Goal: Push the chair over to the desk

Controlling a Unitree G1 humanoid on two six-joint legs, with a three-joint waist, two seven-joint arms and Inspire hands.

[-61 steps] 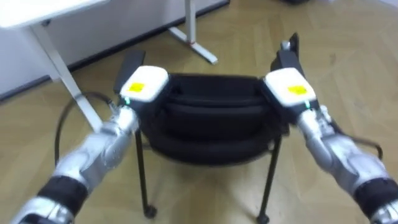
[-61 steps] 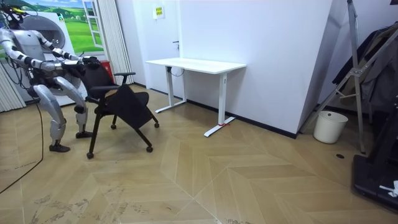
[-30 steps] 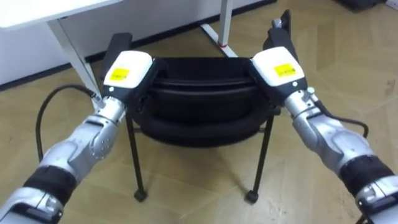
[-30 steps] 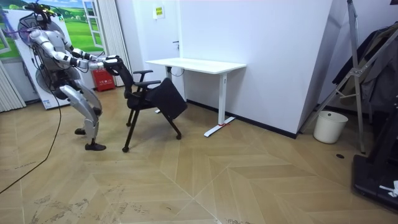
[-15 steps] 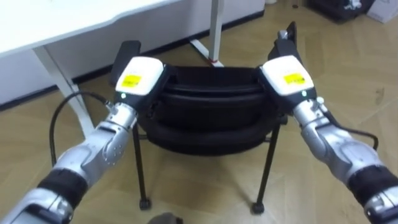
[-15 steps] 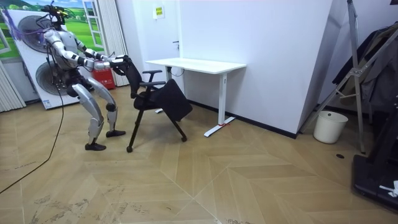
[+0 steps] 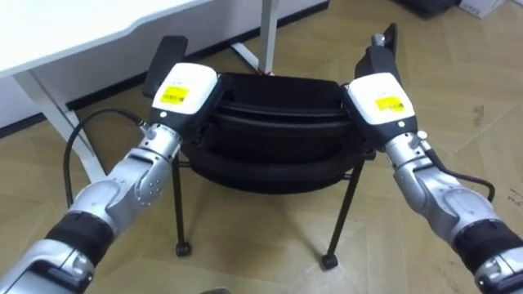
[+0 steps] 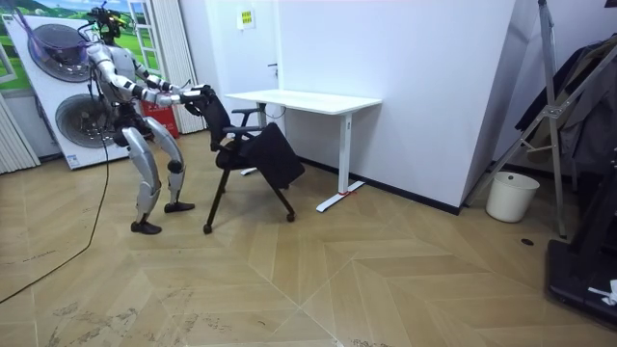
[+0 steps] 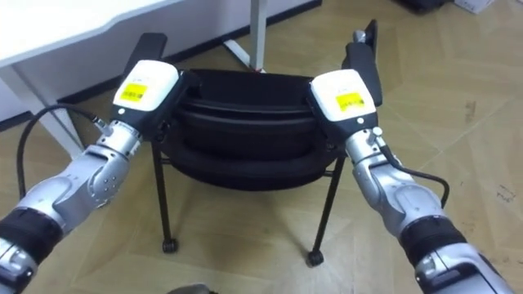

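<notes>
Chair [image 7: 274,131] stands before me, just short of the desk [image 7: 73,28]. My left hand [image 7: 184,91] and right hand [image 7: 377,98] flank its backrest; their fingers are hidden, so I cannot tell the grip.

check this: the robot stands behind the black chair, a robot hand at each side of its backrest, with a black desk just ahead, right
Not quite: the desk is white, not black, as the room view shows. The rest holds: the robot stands behind the black chair, left robot hand and right robot hand at the sides of its backrest.
</notes>
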